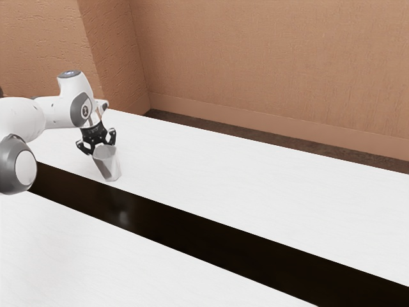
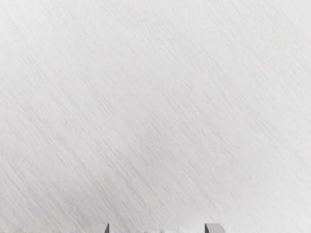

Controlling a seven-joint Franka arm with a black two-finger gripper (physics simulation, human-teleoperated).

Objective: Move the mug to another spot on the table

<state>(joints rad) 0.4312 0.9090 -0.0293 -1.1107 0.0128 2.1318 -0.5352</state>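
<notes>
Evidently the end effector (image 1: 98, 145) was clamped on the mug (image 1: 110, 165) at its rim — mug hanging tilted just beneath it, base pointing near-right, above the tabletop (image 1: 255, 179).

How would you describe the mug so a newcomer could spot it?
Find the white table split by a black strip. Beyond the strip, at the exterior view's left, the mug is just under the arm's end effector. It is small, grey and tilted, against plain white tabletop.

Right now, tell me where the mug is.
At the exterior view's left, the mug leans tilted just under the gripper, at the white table's edge along the dark gap.
</notes>
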